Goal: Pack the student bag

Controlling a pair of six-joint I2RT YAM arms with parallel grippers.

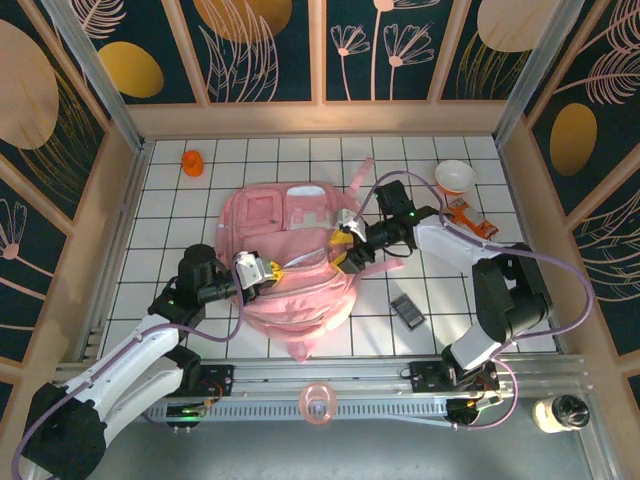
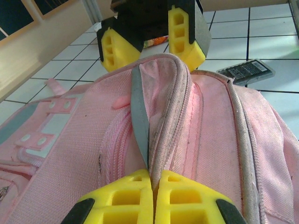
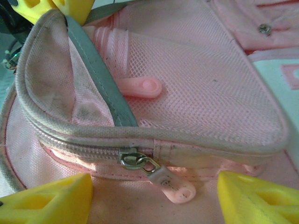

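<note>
Student bag is lying flat mid-worktop, left claw is pinching its grey-trimmed seam, right claw is hanging spread around the zipper pull without gripping, so packing is looking barely started, calculator and bowl sitting outside.

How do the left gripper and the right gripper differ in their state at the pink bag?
The left gripper is shut; the right gripper is open. The left gripper pinches a grey-edged fold of the student bag; the right gripper holds nothing, its pads standing either side of a zipper pull. Both have yellow pads and face each other along the same fold.
</note>
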